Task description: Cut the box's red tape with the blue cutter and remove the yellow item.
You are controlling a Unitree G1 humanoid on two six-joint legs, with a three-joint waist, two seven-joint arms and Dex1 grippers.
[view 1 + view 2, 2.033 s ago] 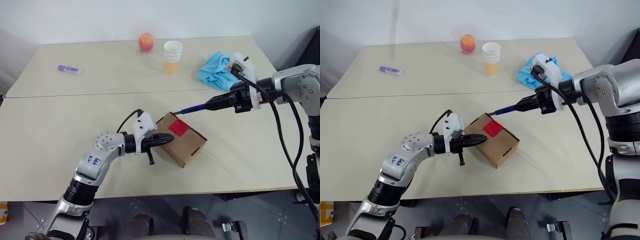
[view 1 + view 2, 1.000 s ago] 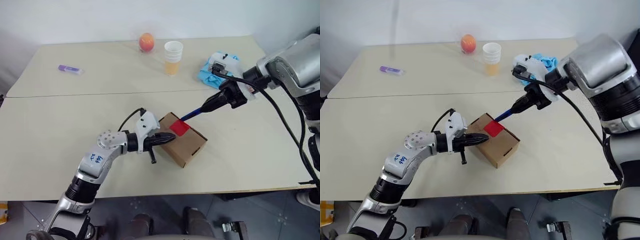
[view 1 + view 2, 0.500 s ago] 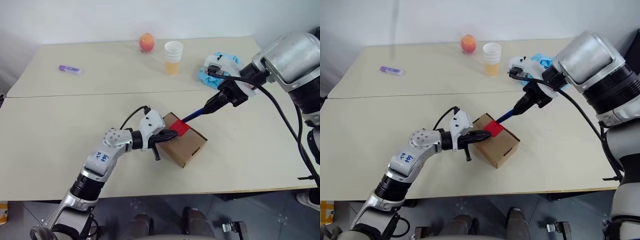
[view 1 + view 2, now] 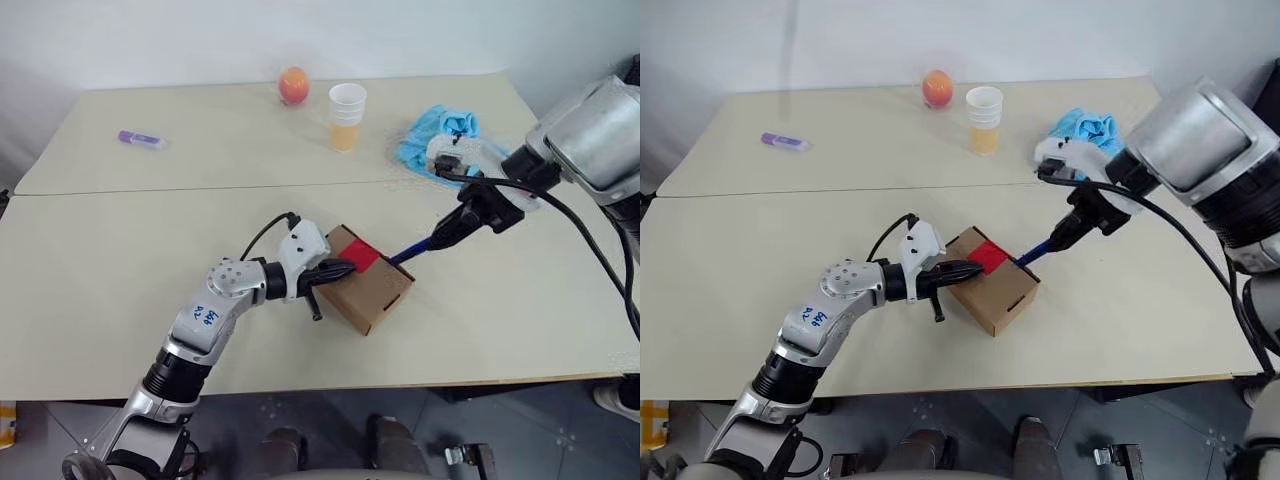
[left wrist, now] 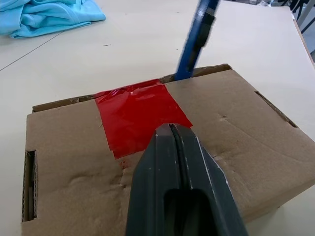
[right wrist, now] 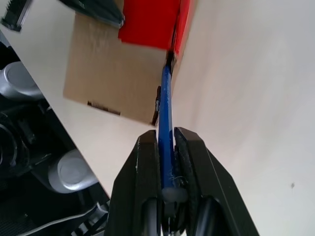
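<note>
Beige table [image 4: 150, 260] with a seam bears the box [image 4: 375, 290], white wall behind.

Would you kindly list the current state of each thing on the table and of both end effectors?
box: lid closed, lying flat on the table.
red tape: stuck across the lid edge.
blue cutter: tip at the taped lid edge.
left end effector: shut, pressing on the lid.
right end effector: shut on the blue cutter.
paper cups: upright, stacked.
blue cloth: crumpled.
purple marker: lying flat.
</note>
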